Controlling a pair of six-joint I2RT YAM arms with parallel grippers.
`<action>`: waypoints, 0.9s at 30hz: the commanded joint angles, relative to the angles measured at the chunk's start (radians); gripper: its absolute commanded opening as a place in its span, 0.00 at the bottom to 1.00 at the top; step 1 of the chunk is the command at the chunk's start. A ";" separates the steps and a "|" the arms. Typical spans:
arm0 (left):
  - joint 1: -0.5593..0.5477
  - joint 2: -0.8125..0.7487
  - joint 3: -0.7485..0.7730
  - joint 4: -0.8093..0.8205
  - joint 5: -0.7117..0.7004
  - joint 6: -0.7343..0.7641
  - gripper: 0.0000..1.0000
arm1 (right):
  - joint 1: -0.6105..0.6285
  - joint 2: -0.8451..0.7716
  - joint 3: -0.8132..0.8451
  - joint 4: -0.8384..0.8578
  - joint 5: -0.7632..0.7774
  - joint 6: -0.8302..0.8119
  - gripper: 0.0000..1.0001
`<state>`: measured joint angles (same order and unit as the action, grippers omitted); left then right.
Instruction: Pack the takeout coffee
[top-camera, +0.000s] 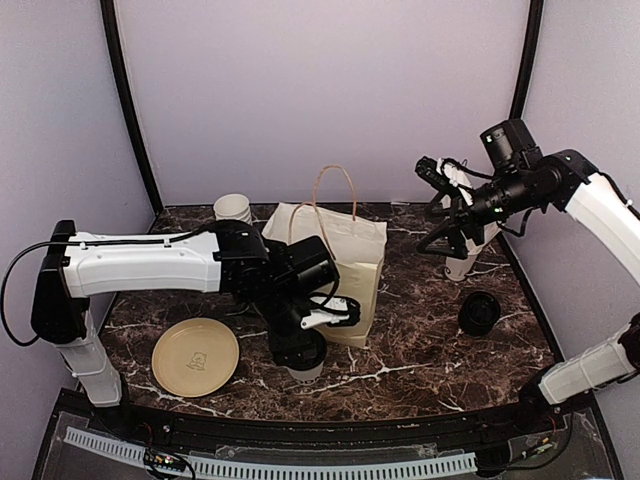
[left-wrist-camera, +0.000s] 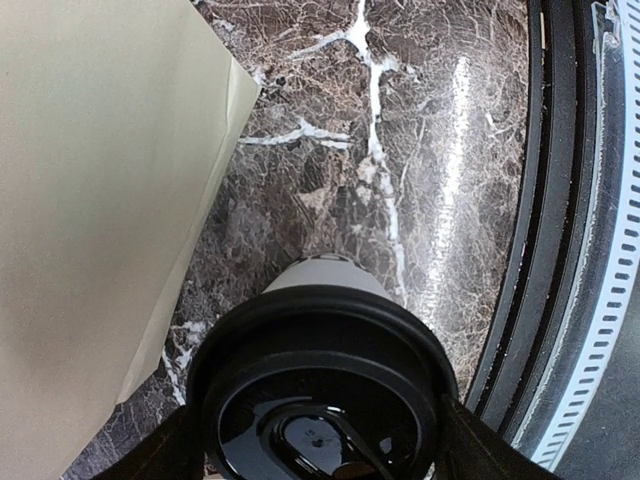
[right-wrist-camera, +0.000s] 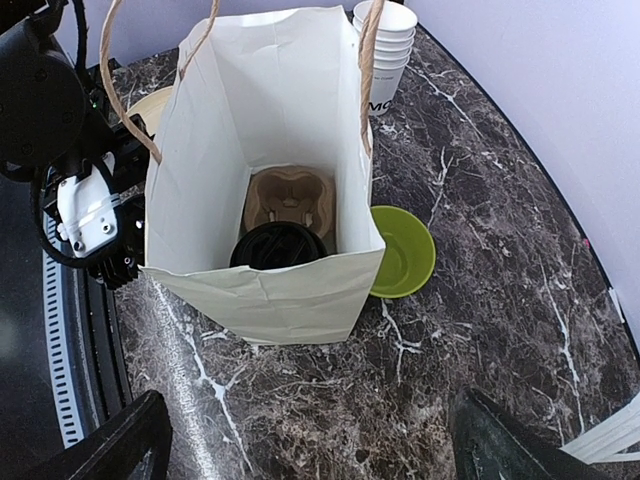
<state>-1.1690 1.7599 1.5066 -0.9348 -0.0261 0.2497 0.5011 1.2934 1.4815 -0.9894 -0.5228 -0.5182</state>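
Observation:
The takeout coffee (left-wrist-camera: 322, 330), a white paper cup with a black lid, stands on the marble table just in front of the paper bag (top-camera: 340, 270); it also shows in the top view (top-camera: 308, 371). My left gripper (left-wrist-camera: 320, 445) is over it, its fingers (left-wrist-camera: 160, 455) closing on both sides of the lid. The bag stands open in the right wrist view (right-wrist-camera: 270, 290). Inside it are a cardboard carrier (right-wrist-camera: 290, 198) and another black-lidded cup (right-wrist-camera: 278, 245). My right gripper (right-wrist-camera: 330, 450) is open and empty, high at the back right (top-camera: 442, 205).
A stack of lidless white cups (top-camera: 232, 208) stands to the left of the bag. A tan plate (top-camera: 195, 357) lies front left. A green bowl (right-wrist-camera: 402, 250) lies beside the bag. A black round object (top-camera: 480, 313) and a white cup of straws (top-camera: 462, 255) are at the right.

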 joint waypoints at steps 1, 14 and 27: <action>0.006 0.006 0.006 -0.031 0.019 0.006 0.79 | -0.006 0.016 0.008 0.028 -0.019 0.001 0.98; 0.006 -0.035 0.072 -0.070 0.114 -0.015 0.67 | -0.006 0.044 0.081 0.002 -0.034 0.037 0.96; 0.000 -0.196 0.123 -0.157 0.164 -0.103 0.62 | 0.000 0.208 0.235 -0.006 -0.075 0.123 0.89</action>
<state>-1.1652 1.6482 1.5848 -1.0290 0.0998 0.1898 0.5011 1.4334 1.6493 -1.0019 -0.5568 -0.4423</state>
